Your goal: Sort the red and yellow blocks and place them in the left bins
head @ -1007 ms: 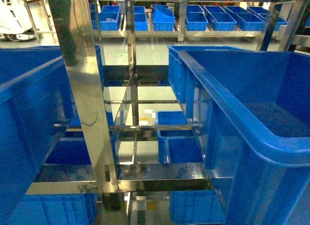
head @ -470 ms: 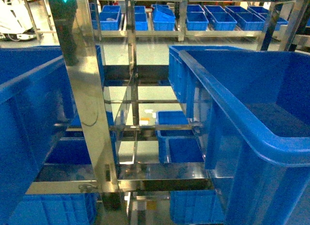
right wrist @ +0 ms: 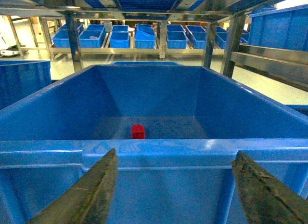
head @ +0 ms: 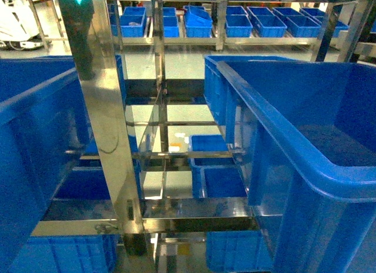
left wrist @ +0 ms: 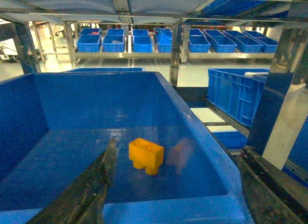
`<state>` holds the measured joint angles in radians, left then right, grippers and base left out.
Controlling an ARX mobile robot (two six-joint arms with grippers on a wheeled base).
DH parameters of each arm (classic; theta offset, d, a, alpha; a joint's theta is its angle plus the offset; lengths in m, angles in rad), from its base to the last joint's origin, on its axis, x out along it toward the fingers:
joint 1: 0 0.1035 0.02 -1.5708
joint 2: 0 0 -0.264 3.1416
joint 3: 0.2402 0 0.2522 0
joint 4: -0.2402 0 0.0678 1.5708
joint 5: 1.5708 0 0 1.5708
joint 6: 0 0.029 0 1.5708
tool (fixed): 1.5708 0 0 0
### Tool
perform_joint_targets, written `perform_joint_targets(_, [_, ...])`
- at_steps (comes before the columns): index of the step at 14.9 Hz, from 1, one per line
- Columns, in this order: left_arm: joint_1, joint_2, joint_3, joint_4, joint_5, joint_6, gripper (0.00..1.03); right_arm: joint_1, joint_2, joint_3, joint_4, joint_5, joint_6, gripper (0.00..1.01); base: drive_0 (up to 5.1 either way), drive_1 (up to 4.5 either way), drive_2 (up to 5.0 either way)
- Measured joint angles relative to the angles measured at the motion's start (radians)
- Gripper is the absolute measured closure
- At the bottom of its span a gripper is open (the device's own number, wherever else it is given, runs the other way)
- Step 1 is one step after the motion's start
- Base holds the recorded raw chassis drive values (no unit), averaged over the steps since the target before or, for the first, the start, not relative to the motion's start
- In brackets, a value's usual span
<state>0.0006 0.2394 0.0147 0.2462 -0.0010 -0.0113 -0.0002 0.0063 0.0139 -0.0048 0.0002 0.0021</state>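
A: What stands between the near crates?
B: A steel rack upright (head: 104, 117), shiny, leaning slightly in the head view, with crossbars (head: 147, 226) joining it low down

A: And behind?
B: A far shelf (head: 223, 41) carrying a row of small blue crates (head: 270, 23), over a pale floor (head: 164, 64). More small blue crates (head: 214, 167) sit on the rack's lower level
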Motion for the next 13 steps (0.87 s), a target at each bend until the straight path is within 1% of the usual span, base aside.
perform_joint_targets(2, [0.000, 0.000, 0.000, 0.000, 0.000, 0.000, 0.04, 0.000, 0.000, 0.000, 0.000, 0.000, 0.000, 0.14, 0.0, 0.00, 0.0])
perform_joint_targets(3, [0.000, 0.000, 0.000, 0.000, 0.000, 0.001, 0.05, 0.000, 0.000, 0.000, 0.000, 0.000, 0.000, 0.02, 0.0, 0.00, 0.0])
perform_joint_targets(4, [0.000, 0.000, 0.000, 0.000, 0.000, 0.001, 0.05, 0.000, 0.000, 0.000, 0.000, 0.000, 0.000, 0.04, 0.0, 0.00, 0.0])
perform_joint_targets(13, [0.000, 0.000, 0.000, 0.000, 0.000, 0.001, 0.05, 0.000, 0.000, 0.000, 0.000, 0.000, 0.000, 0.03, 0.0, 0.00, 0.0])
